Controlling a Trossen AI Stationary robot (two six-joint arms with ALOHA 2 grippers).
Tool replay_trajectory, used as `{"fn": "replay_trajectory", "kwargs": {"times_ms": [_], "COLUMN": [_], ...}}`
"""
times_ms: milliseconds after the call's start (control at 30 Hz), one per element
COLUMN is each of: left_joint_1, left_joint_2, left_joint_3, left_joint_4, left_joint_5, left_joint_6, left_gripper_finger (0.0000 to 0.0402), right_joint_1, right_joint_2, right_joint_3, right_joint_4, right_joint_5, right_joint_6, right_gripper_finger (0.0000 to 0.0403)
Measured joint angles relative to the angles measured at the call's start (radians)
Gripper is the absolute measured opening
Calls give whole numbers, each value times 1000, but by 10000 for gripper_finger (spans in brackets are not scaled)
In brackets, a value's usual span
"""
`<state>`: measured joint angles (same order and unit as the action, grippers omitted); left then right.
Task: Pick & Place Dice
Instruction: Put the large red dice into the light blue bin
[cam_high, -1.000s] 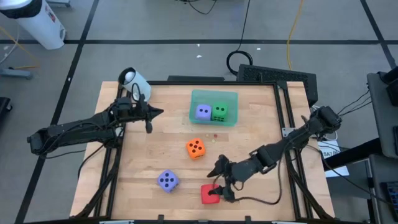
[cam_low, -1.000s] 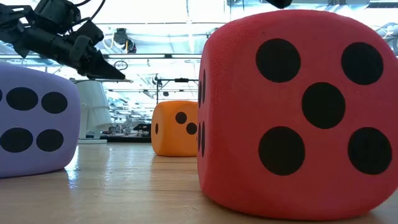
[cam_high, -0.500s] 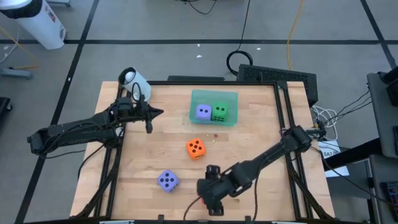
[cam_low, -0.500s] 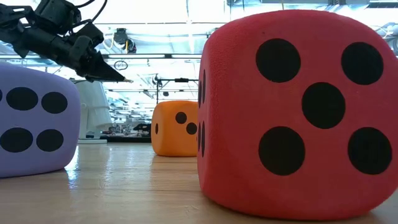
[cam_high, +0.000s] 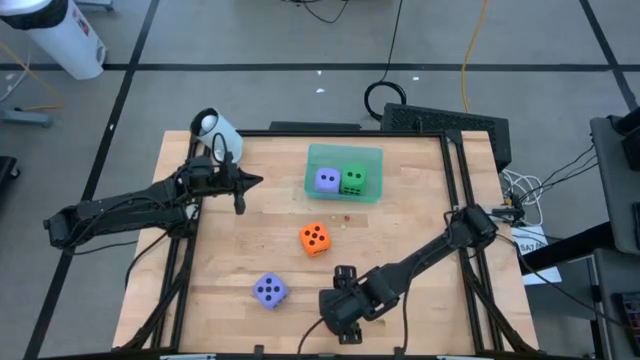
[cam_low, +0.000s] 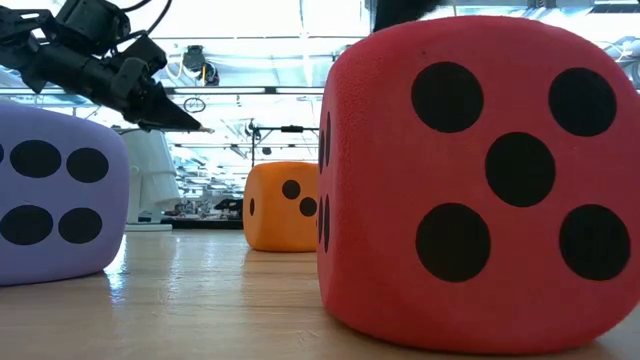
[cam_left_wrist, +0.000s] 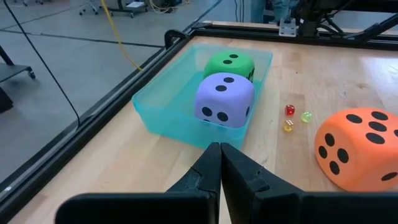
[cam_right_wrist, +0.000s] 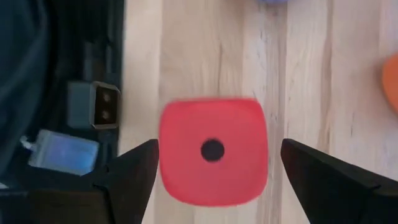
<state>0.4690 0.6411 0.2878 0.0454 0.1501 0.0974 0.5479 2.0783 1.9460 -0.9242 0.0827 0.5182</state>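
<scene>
Two dice (cam_high: 338, 181) sit in the tray (cam_high: 344, 154) at the table's (cam_high: 420, 200) back; three lie on the table before it.

Bare wooden tabletop (cam_high: 420, 190) lies open along the right of the frame, and again at lower left. Mid-frame, the soft orange die (cam_high: 315, 238) stands alone with clear board all round. The translucent teal tray (cam_high: 344, 153) blocks the upper centre, a lavender die (cam_high: 326, 180) and green die (cam_high: 353, 180) inside it. The right gripper (cam_high: 343, 318) stands spread directly over the red die (cam_right_wrist: 212, 150) at the lower edge.
</scene>
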Motion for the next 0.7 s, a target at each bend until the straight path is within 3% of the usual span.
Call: {"fn": "replay_trajectory", "kwargs": {"times_ms": [467, 700], "left_joint_1": [0, 0], "left_joint_2": [0, 0], "left_joint_3": [0, 0], "left_joint_4": [-6, -6], "left_joint_5": [2, 2], "left_joint_6": [-1, 2], "left_gripper_finger": [21, 21], "right_joint_1": [4, 13], "right_joint_2": [0, 1], "right_joint_3": [-94, -94], "right_joint_4": [106, 97], "right_joint_5": [44, 50], "right_joint_6": [203, 187], "right_gripper_finger": [326, 326]}}
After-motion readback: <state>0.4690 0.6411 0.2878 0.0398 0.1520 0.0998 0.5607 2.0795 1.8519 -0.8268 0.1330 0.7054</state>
